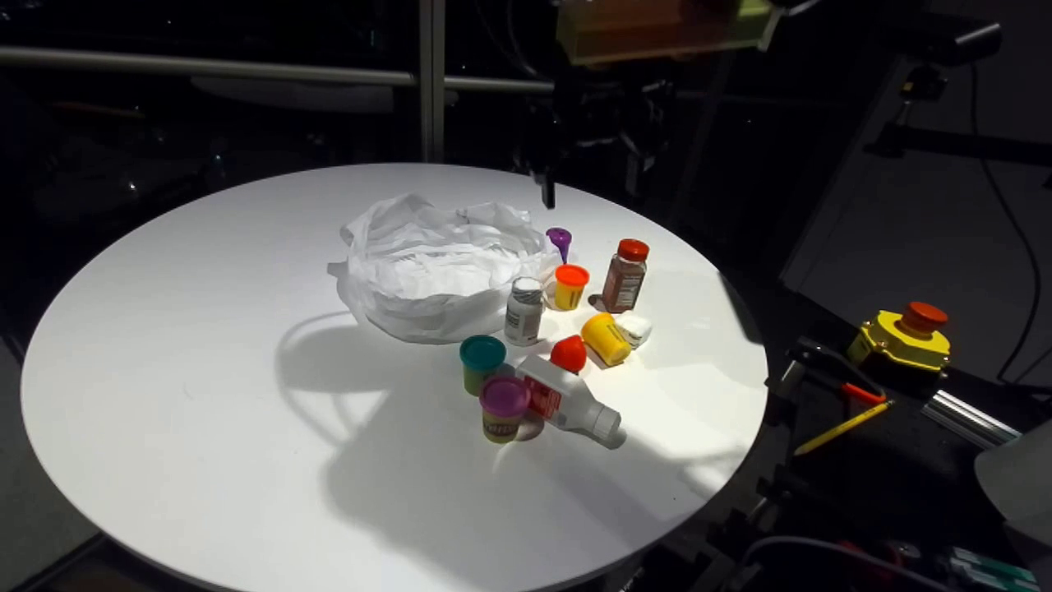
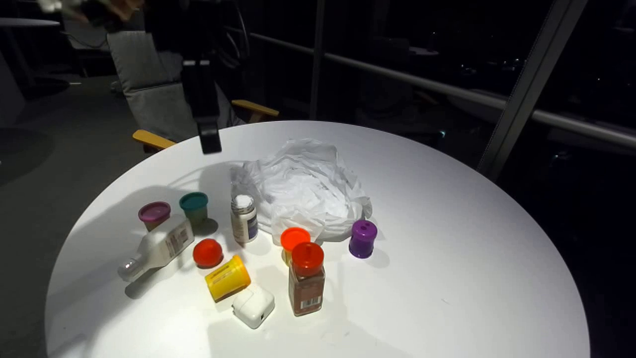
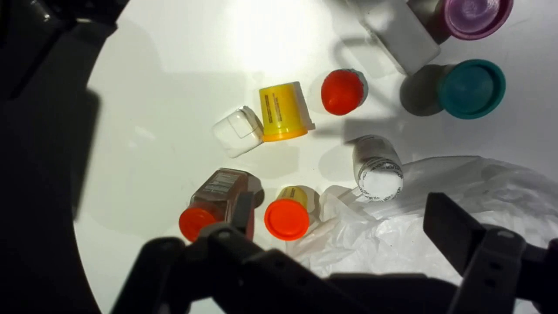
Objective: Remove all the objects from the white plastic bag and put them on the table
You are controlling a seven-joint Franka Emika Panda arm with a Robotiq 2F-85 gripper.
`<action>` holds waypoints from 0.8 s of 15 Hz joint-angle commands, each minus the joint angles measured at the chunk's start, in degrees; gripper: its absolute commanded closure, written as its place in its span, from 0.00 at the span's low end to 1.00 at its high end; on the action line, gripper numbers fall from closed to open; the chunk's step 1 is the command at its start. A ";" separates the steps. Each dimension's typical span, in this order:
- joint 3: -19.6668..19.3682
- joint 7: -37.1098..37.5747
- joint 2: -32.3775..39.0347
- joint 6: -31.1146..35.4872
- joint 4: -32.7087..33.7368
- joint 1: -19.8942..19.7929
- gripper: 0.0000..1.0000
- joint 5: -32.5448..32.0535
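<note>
The white plastic bag [image 1: 448, 316] lies crumpled and spread on the round white table [image 1: 189, 411], its mouth facing up; no object shows inside it. Objects stand or lie beside it: a purple jar [image 2: 363, 239], an orange-lidded tub [image 3: 286, 219], a red-capped bottle [image 2: 306, 283], a white-topped bottle [image 3: 377, 168], a teal-lidded tub [image 1: 482, 362], a purple-lidded tub [image 1: 503, 409], a red piece [image 3: 342, 92], a tipped yellow tub [image 3: 282, 111] and a lying white bottle [image 1: 567, 399]. High above the table, my gripper [image 3: 347, 216] is wide open, nothing between its fingers.
A small white box [image 2: 254, 306] touches the tipped yellow tub. Off the table, a yellow device with a red button [image 1: 900, 341] and a pencil [image 1: 844, 427] lie on a dark surface. A chair [image 2: 151, 94] stands behind the table.
</note>
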 commanded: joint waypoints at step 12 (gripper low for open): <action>7.79 -15.55 -1.54 -17.02 12.96 -7.96 0.00 2.62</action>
